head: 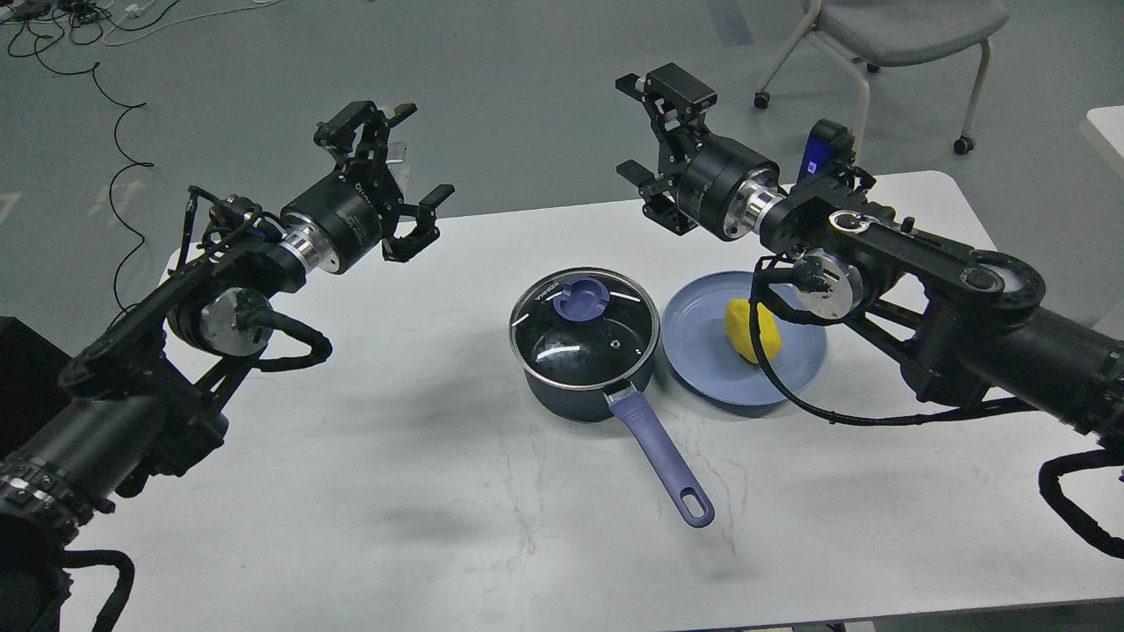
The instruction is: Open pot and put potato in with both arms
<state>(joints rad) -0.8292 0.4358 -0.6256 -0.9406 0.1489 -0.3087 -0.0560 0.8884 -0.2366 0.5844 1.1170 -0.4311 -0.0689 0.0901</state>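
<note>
The dark navy pot stands at the table's middle, its purple-blue handle pointing toward me and right. A glass lid with a purple knob covers it. The yellow potato lies on a shallow blue plate right of the pot, partly behind a black cable. My left gripper is open and empty, held above the table's far left, well away from the pot. My right gripper is open and empty, raised above the table's back part behind the pot.
The white table has its far edge just behind the grippers. A grey chair stands on the floor at the back right. Black cables lie on the floor at the back left. A white surface corner shows at far right.
</note>
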